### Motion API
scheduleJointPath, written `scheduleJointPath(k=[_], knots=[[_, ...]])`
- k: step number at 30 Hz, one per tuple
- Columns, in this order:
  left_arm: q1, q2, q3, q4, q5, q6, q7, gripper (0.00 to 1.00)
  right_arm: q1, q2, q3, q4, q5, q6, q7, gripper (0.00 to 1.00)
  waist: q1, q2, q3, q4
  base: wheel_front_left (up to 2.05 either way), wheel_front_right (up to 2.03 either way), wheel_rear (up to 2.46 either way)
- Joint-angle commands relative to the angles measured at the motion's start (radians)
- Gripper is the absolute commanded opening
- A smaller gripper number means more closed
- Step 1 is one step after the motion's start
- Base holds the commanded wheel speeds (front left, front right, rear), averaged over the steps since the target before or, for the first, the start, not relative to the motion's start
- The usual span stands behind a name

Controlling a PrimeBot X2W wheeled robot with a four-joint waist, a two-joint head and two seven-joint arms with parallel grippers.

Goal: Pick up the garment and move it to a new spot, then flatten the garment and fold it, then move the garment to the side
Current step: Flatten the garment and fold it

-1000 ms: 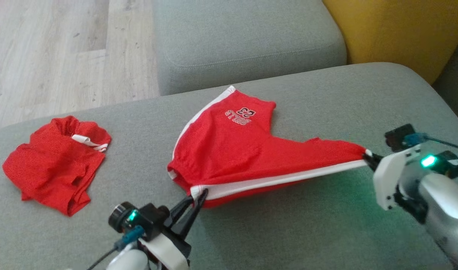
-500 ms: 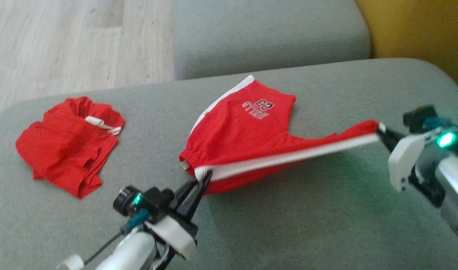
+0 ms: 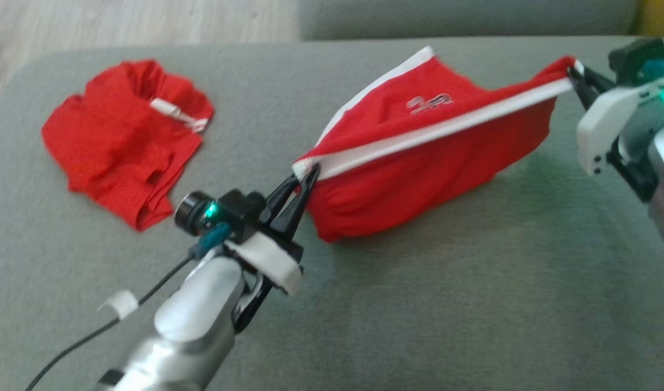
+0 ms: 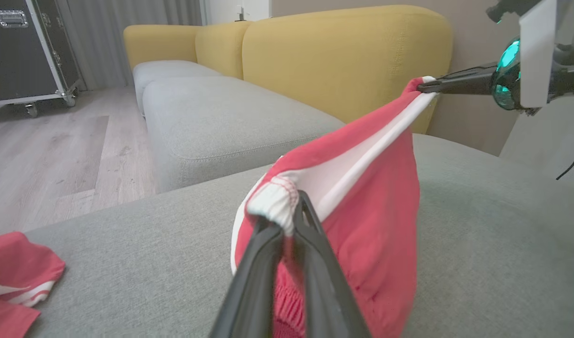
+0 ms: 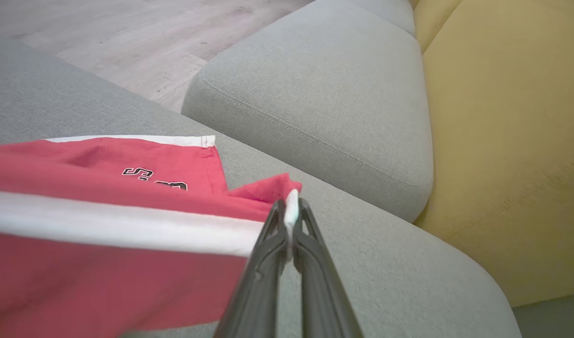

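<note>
My left gripper is pinched shut on one corner of the red shorts, with the gathered white hem squeezed between its fingertips. My right gripper is clamped tight on the other end of the same white band. The band runs taut between the two grippers, and the shorts hang from it over the grey sofa cushion. I cannot tell whether their lowest fold touches the cushion.

Beyond the band, one leg lies back on the cushion. Its print is only a blur from my head. From my right wrist a fold cuts off the dark-outlined characters, so I cannot read them.

Well out past my left gripper a second red garment lies crumpled. Ahead of my left gripper rises a yellow backrest, and a black wheeled case stands far off on the floor.
</note>
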Motion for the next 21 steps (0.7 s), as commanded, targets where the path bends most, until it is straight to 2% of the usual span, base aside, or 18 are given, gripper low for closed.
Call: scheduleJointPath(k=[1,7,15,21], knots=[[-0.057,0.01,0.037,-0.013,-0.001,-0.002,-0.006,0.0,-0.036,-0.008,0.004,-0.004,-0.013,0.003,-0.01,0.0,-0.0003,0.0,0.048,0.047,0.0,0.0,0.0],[-0.125,-0.038,0.036,0.051,0.0,-0.008,-0.008,0.0,-0.142,0.01,0.058,0.092,-0.078,0.003,-0.01,0.0,-0.0003,0.0,0.113,0.104,0.0,0.0,0.0],[-0.197,-0.088,0.03,0.094,0.002,-0.016,-0.01,0.0,-0.241,0.021,0.107,0.189,-0.078,0.003,-0.02,0.0,-0.0003,0.0,0.195,0.174,0.0,0.0,0.0],[-0.231,-0.103,0.015,0.097,0.008,-0.021,-0.01,0.0,-0.308,0.018,0.131,0.245,-0.081,0.003,-0.038,0.0,-0.0003,0.0,0.248,0.209,0.0,0.0,0.0]])
